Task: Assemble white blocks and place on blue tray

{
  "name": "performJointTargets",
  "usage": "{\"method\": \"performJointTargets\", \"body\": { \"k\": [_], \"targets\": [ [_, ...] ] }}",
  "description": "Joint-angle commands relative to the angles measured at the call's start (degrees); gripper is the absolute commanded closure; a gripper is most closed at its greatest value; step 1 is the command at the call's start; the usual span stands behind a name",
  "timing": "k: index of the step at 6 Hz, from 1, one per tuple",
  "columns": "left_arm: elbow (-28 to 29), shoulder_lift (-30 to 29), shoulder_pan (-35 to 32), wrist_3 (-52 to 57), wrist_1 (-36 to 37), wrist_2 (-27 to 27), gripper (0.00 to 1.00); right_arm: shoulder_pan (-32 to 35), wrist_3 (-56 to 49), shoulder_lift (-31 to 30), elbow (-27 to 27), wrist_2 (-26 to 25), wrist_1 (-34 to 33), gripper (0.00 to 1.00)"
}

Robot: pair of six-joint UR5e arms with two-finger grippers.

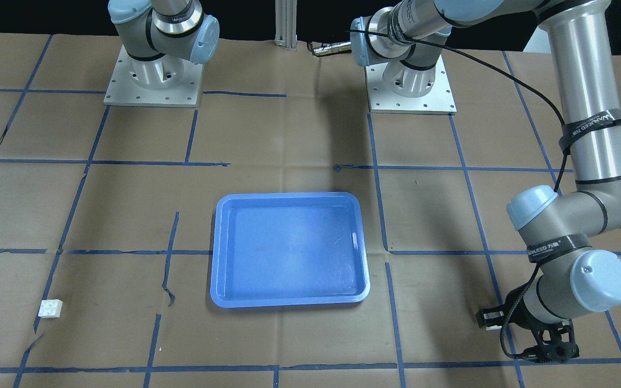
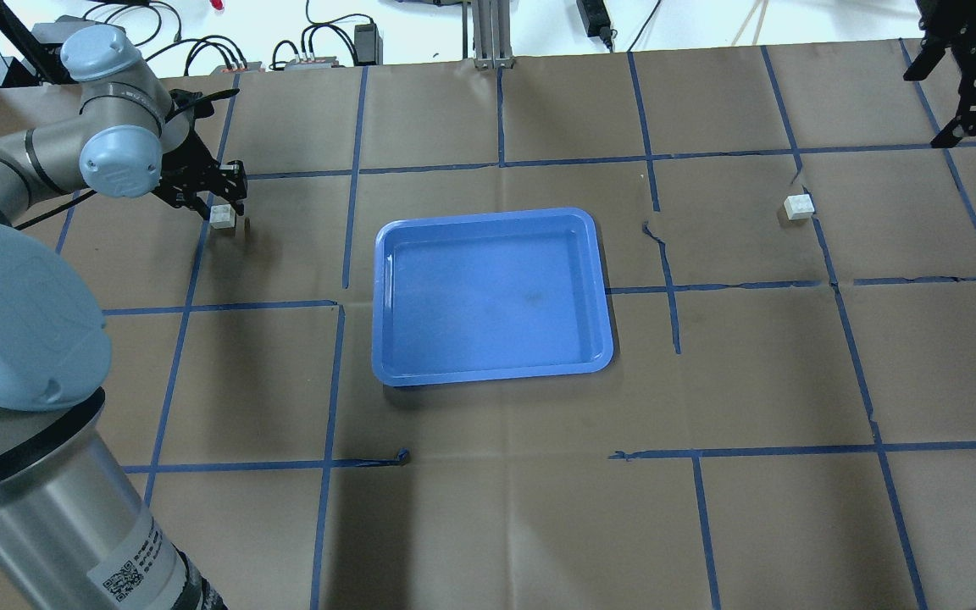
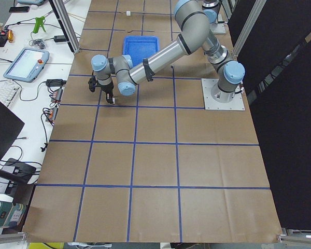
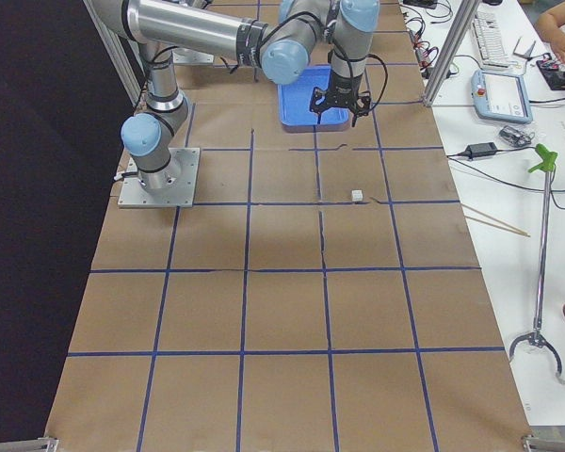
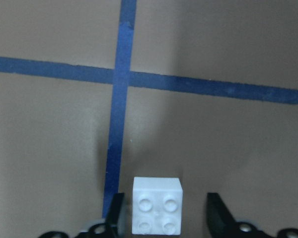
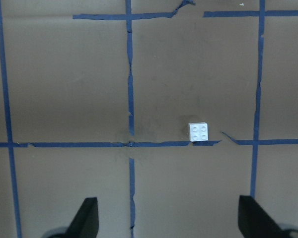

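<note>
Silver metal arm tube (image 1: 585,91) is gleaming at frame right, pale blue round joint caps (image 1: 602,280) closing grey elbows. Black bands lettered WANUEED (image 1: 593,125) are wrapping it; a thin black cable (image 1: 506,77) is trailing alongside. Square silver base plates (image 1: 412,99) are showing screw holes. Black angular left gripper (image 2: 221,207) is showing upper left overhead; white QR-code sticker (image 2: 125,579), lower left.

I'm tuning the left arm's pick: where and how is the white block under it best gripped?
Probably by its two flat side walls, coming straight down from above: the white block sits flat, studs up, roughly square to the left gripper, whose open fingers flank it.
</note>
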Motion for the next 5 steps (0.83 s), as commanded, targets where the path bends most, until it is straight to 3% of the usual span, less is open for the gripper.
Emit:
{"method": "performJointTargets", "body": {
  "k": [1, 3, 5],
  "targets": [
    [-0.9, 0.0, 0.0, 0.1, 0.0, 0.8, 0.74, -2.1, -5.1, 6.7, -6.8, 3.7, 0.0, 0.00],
    [-0.8, 2.6, -0.6, 0.8, -0.9, 0.6, 0.81, -4.6, -11.3, 11.0, -6.8, 13.1, -0.1, 0.00],
    [-6.6, 8.8, -6.8, 12.7, -1.3, 0.2, 0.81, -8.7, -19.5, 17.8, -6.7, 23.4, -0.1, 0.00]
  ]
}}
